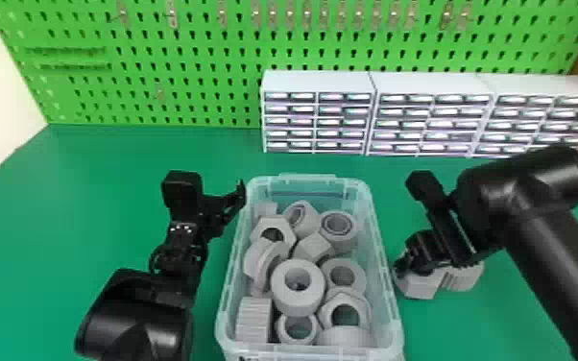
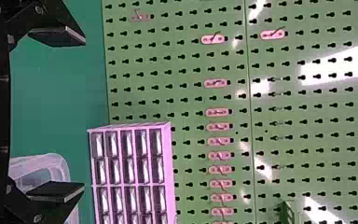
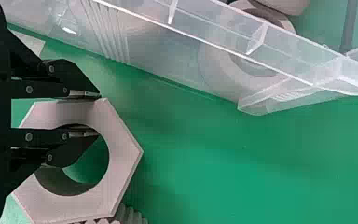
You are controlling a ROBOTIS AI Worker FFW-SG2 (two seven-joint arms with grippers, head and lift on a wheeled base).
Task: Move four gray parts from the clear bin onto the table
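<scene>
Release hexagonal part [image 3: 121, 154], pinched by right gripper [image 3: 98, 115] at bin-side wall, right of clear bin [image 1: 383, 259]; leave left gripper [image 2: 84, 113] spread.

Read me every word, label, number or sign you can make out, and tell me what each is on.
No text here is readable.
Clear bin: a small dark mark low on its near end, too blurred and cut off to read.
White panel at the far left: faint marks near the top, unreadable.
Drawer cabinets: no print I can make out on the fronts.
Gray parts: no lettering I can see.
</scene>
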